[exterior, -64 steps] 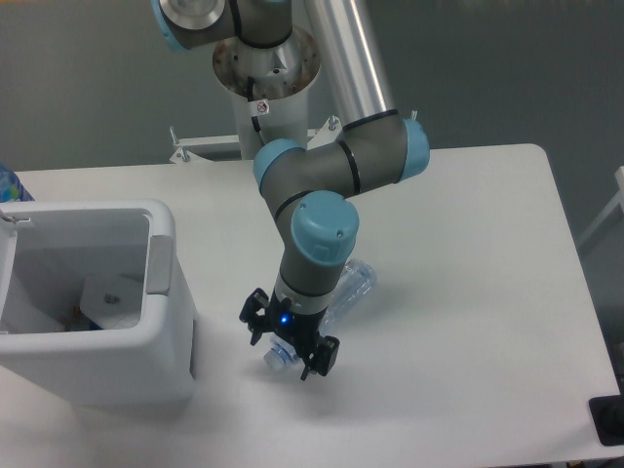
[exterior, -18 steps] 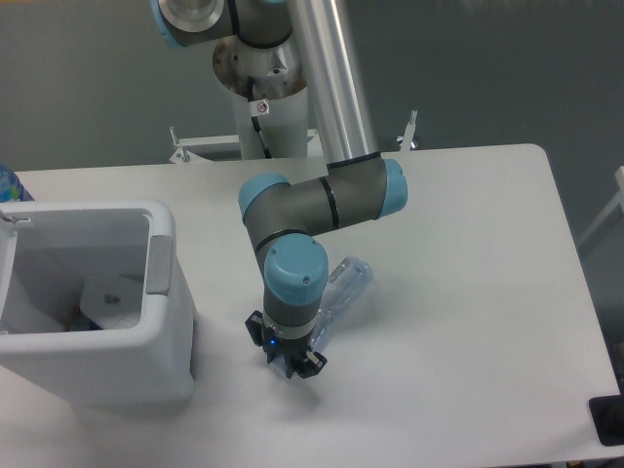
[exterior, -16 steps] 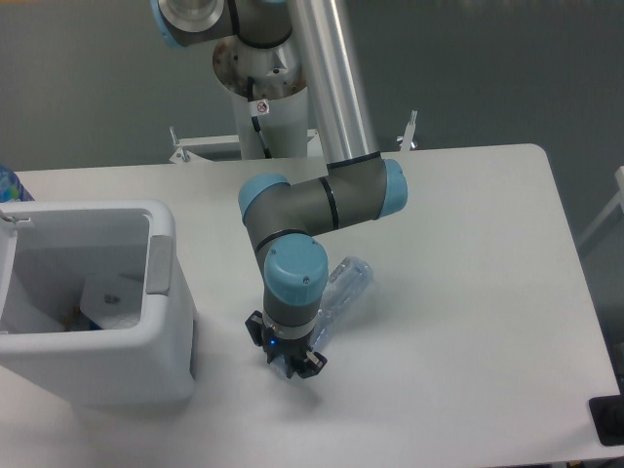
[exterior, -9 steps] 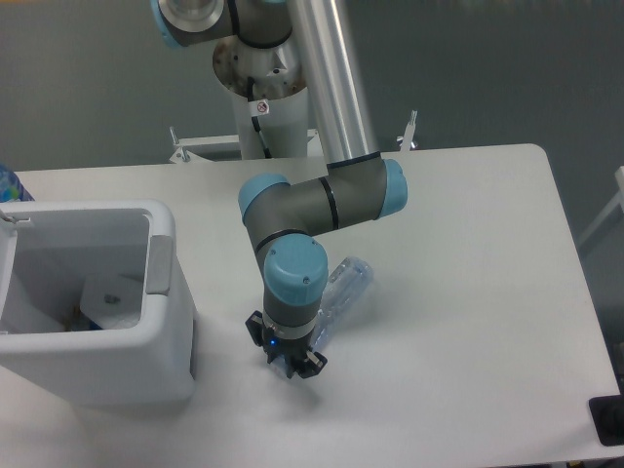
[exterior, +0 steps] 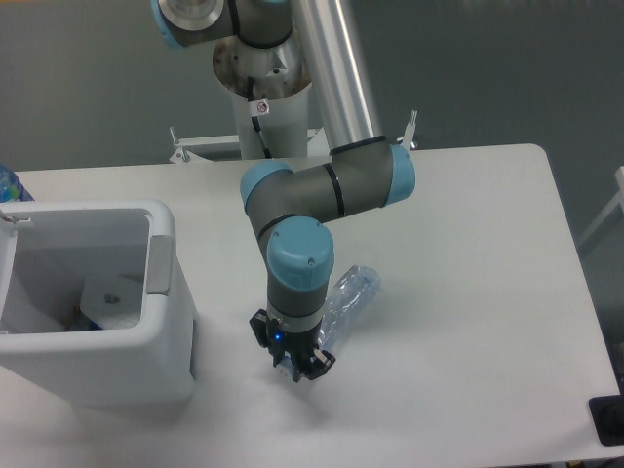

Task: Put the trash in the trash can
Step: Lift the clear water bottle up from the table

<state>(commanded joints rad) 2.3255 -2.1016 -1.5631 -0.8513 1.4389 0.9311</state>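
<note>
— Lying slantwise on the white worktop (exterior: 468,292), the clear crushed bottle (exterior: 348,297) had its lower end hidden under the arm's wrist (exterior: 297,292), right?

— Yes. The gripper (exterior: 297,366) sat low over that end, fingers drawn near together; whether they had hold of the bottle, I could not tell.

— And the trash can (exterior: 161,322)?

— It stood well to the left, apart from the bottle, its grey tab (exterior: 158,264) facing the arm. Something pale and flat (exterior: 109,297) lay inside.

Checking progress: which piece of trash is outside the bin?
The crushed clear bottle, at the gripper on the table; the whitish wrapper lies inside the white trash can.
</note>
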